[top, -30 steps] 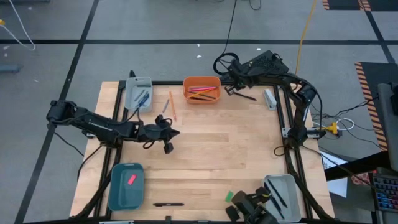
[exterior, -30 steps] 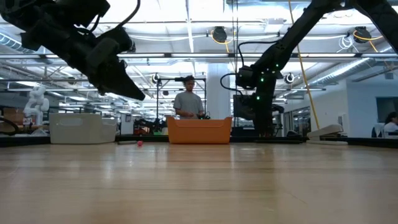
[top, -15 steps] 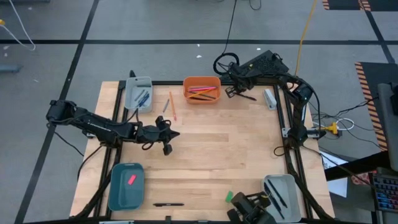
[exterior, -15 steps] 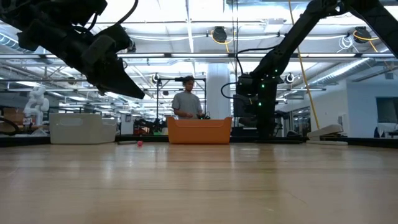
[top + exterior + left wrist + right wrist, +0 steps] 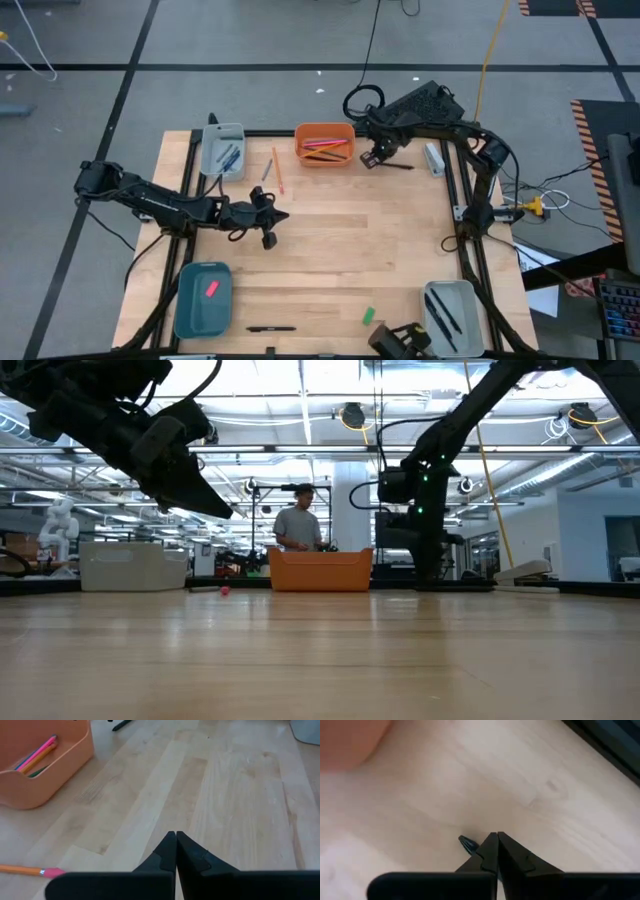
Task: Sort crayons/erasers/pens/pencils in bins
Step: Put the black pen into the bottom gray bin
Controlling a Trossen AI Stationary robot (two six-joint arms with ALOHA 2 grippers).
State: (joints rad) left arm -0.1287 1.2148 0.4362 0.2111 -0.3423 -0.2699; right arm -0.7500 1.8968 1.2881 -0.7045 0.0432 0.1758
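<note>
Locate the right gripper (image 5: 372, 158) at the far side of the table (image 5: 340, 260), just beside the orange bin (image 5: 324, 143) on its right. In the right wrist view its fingers (image 5: 490, 851) are pressed together with no gap and hold nothing. A dark pen (image 5: 466, 842) tip shows on the wood just beside the fingertips; in the high view this pen (image 5: 398, 165) lies on the table next to the gripper.

Locate the left gripper (image 5: 270, 238) over the left-centre of the table, raised clear of the surface as the low view shows. Its fingers (image 5: 172, 851) are closed tip to tip and empty.

Check the items and bins:
- Orange bin: holds pink and orange pencils (image 5: 37, 755).
- Far-left grey bin (image 5: 222, 148): holds bluish crayons (image 5: 229, 158).
- Teal bin (image 5: 203, 298), near-left: holds the pink eraser (image 5: 211, 289).
- Near-right grey bin (image 5: 449, 310): holds dark pens (image 5: 441, 311).
- Loose orange pencil (image 5: 277, 169): on the table between the far-left grey bin and the orange bin, with a short grey crayon (image 5: 266, 170) beside it.
- Green eraser (image 5: 368, 316): on the table near the front edge.
- Black pen (image 5: 270, 328): on the table at the front edge, beside the teal bin.

A person (image 5: 297, 525) stands in the room behind the orange bin.
</note>
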